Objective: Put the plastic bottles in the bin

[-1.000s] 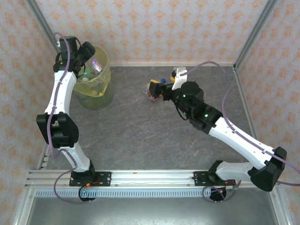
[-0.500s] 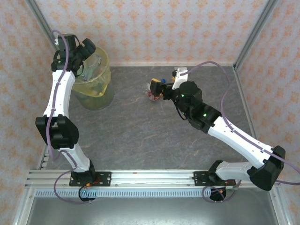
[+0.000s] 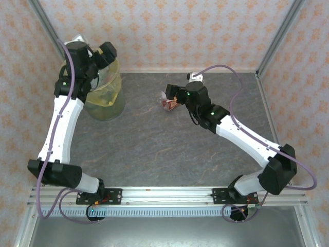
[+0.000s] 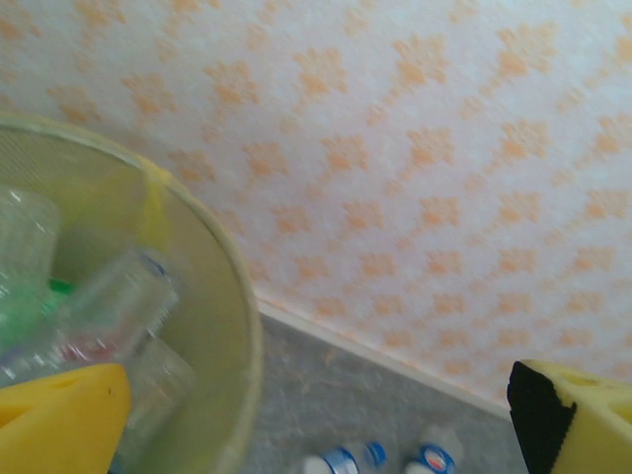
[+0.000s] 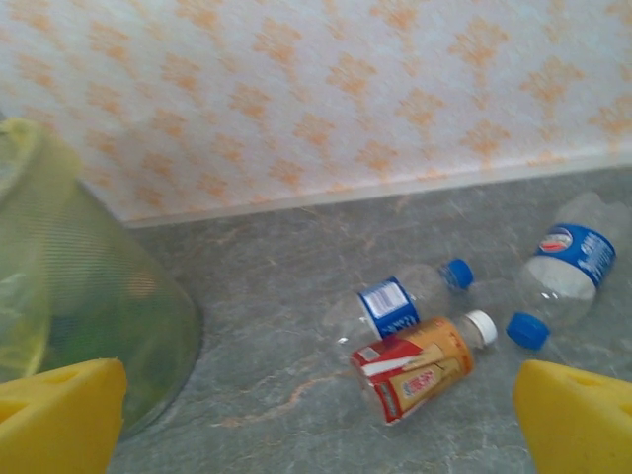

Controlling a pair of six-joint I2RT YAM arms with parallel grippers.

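1. Yellow plastic lines the bin [image 3: 105,95], which stands at the far left of the tabletop [image 3: 154,149]. The left wrist view shows several clear plastic bottles [image 4: 114,306] lying inside it (one beside a patch of green).
2. The left arm [image 3: 61,121] stretches up from its base, with its wrist raised over the bin's far rim. The left gripper [image 4: 316,420] has its jaws spread wide with nothing between them.
3. The right arm [image 3: 241,139] reaches diagonally toward the far middle of the tabletop. The right gripper [image 5: 316,420] hangs low there, its jaws spread wide and empty, facing three bottles that lie on their sides.
4. Nearest the gripper is the orange-labelled bottle [image 5: 420,365], which has a white cap. The small blue-capped bottle [image 5: 405,296] lies just behind it. The larger clear bottle [image 5: 563,267] lies to their right, with its blue cap pointing toward them.
5. All three lie well apart from the bin.
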